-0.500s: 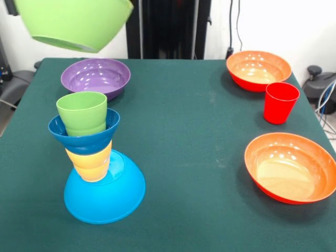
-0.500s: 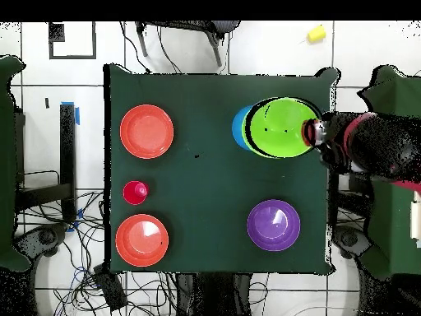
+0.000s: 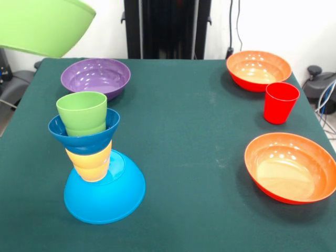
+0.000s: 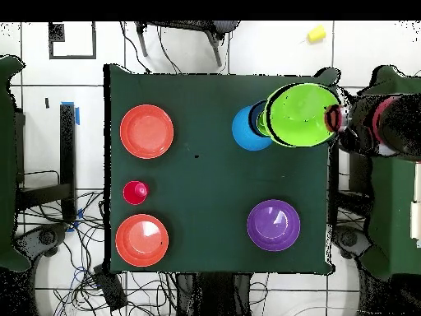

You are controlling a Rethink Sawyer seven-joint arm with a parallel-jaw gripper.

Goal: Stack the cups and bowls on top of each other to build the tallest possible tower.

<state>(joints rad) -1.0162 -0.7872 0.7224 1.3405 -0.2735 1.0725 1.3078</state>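
Observation:
The tower stands at the front view's left: an upturned light-blue bowl (image 3: pixel 113 197), a yellow cup (image 3: pixel 90 161) on it, then a small dark-blue bowl (image 3: pixel 84 137) with a green cup (image 3: pixel 82 111) in it. The green bowl (image 3: pixel 42 23) hangs high in the air above and to the left of the tower. In the overhead view the gripper (image 4: pixel 334 120) is shut on the rim of the green bowl (image 4: pixel 301 115), at the table's right edge. The bowl partly covers the tower's light-blue bowl (image 4: pixel 243 132). The gripper does not show in the front view.
A purple bowl (image 3: pixel 95 76) (image 4: pixel 273 225) sits behind the tower. Two orange bowls (image 3: pixel 258 68) (image 3: pixel 291 167) and a red cup (image 3: pixel 281 102) stand on the other side of the green table (image 3: pixel 184 131). The robot's pedestal (image 3: pixel 168 29) is at the far edge.
The green bowl has moved with the gripper away from above the tower and out toward the table's edge, leftward and slightly downward in the front view.

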